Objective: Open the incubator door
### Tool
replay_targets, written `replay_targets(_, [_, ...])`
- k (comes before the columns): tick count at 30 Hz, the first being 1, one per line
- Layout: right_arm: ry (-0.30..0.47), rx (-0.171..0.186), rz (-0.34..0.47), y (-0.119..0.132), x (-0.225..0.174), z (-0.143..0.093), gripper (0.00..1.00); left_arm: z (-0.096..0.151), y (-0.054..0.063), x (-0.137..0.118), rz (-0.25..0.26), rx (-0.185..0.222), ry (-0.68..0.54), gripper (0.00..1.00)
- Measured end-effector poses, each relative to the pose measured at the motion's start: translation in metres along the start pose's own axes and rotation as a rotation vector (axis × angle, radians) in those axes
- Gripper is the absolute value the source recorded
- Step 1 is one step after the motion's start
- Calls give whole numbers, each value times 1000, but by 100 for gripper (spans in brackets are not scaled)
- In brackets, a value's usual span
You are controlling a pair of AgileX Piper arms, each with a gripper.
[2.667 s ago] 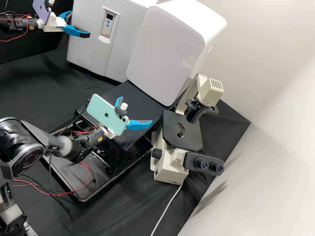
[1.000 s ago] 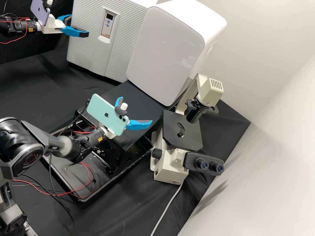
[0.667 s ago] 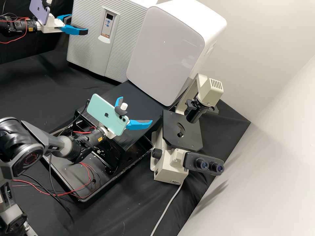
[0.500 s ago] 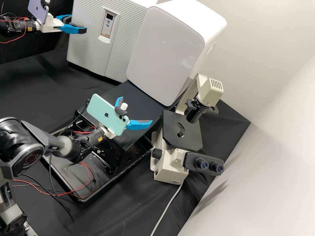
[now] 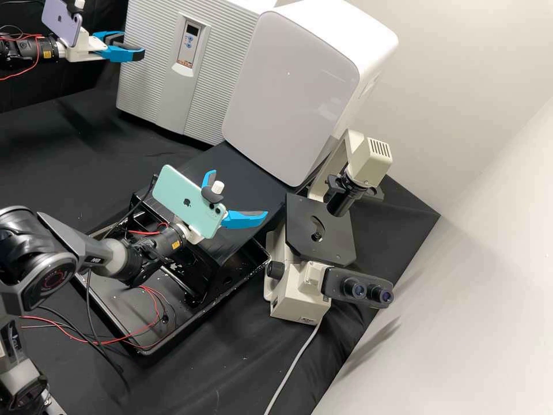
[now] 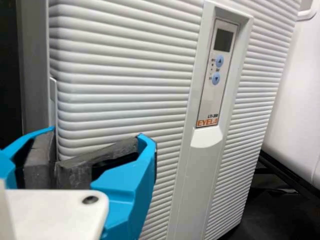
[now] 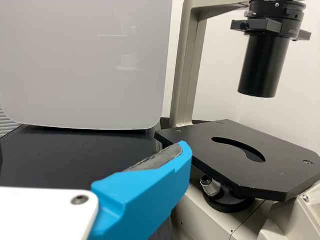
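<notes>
So far, judging by the high view, the incubator (image 5: 152, 92) is barely into the task: its door (image 5: 226, 60) looks shut, or at most barely ajar, and the swing outward is left to do. It stands upright on the black-covered desk (image 5: 80, 153), its front pale grey and finely ribbed. The left hand (image 5: 136, 45) is at the incubator's side edge, fingers drawn together. The right hand (image 5: 239, 192) is open and holds nothing, well apart from the incubator, towards the microscope (image 5: 319, 230).

Left wrist view: the closed pads (image 6: 75, 175) are close to the incubator door's edge; whether they pinch it, I cannot tell. A smooth panel with a small screen (image 6: 223, 40) and two blue buttons runs down the ribbing.

Right wrist view: the white cabinet (image 7: 85, 60) beside the incubator has a glossy front.
</notes>
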Motion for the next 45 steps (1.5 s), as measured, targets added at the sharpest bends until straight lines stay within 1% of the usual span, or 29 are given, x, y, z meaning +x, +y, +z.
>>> replay_targets(10, [0, 0, 0, 0, 0, 0, 100, -1, 0, -1, 12, -15, 16, 0])
replay_targets(14, [0, 0, 0, 0, 0, 0, 100, 1, 0, -8, 6, -17, 18, 0])
replay_targets(19, [0, 0, 0, 0, 0, 0, 100, 10, 1, -22, -12, -5, 9, 0])
replay_targets(21, [0, 0, 0, 0, 0, 0, 100, 14, 1, -30, -21, 7, -4, 0])
replay_targets(25, [0, 0, 0, 0, 0, 0, 100, 27, -2, -50, -49, 45, -40, 0])
replay_targets(26, [0, 0, 0, 0, 0, 0, 100, 29, -1, -54, -49, 53, -51, 0])
replay_targets(30, [0, 0, 0, 0, 0, 0, 100, 39, -7, -71, -72, 95, -113, 0])
replay_targets(33, [0, 0, 0, 0, 0, 0, 100, 49, -11, -84, -65, 116, -183, 0])
replay_targets(35, [0, 0, 0, 0, 0, 0, 100, 62, -10, -93, -39, 141, -255, 0])
replay_targets(37, [0, 0, 0, 0, 0, 0, 100, 70, -13, -101, -51, 169, -294, 0])
replay_targets(39, [0, 0, 0, 0, 0, 0, 100, 80, -18, -109, -61, 205, -349, 0])
replay_targets(40, [0, 0, 0, 0, 0, 0, 100, 85, -19, -113, -56, 216, -380, 0])
replay_targets(42, [0, 0, 0, 0, 0, 0, 100, 97, -18, -124, -20, 208, -457, 0])
replay_targets(45, [0, 0, 0, 0, 0, 0, 100, 109, -14, -135, 31, 201, -539, 0])
